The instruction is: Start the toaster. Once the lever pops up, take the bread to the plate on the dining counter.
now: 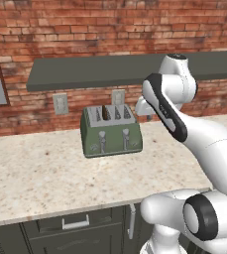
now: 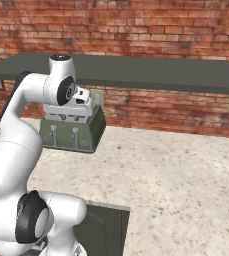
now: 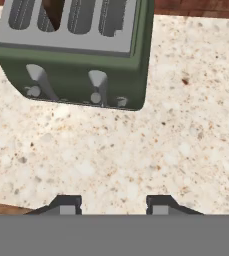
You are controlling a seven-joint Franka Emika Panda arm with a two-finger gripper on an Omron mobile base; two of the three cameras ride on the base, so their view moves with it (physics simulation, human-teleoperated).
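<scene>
The jaws (image 3: pixel 113 206) are seen apart in the hand view, with nothing between the two dark tips, held above bare speckled counter (image 3: pixel 136 155) in front of the toaster (image 3: pixel 76 55). The sage-green toaster is set farther back on the counter, near the brick wall (image 1: pixel 85 30), its long axis running side to side along the wall. Its front face with two silver levers (image 3: pixel 98 82) is turned toward the robot, and its four slots open upward. A dark brown bread slice (image 1: pixel 105 113) is seen standing in the second slot from the left. No writing can be read on the toaster.
</scene>
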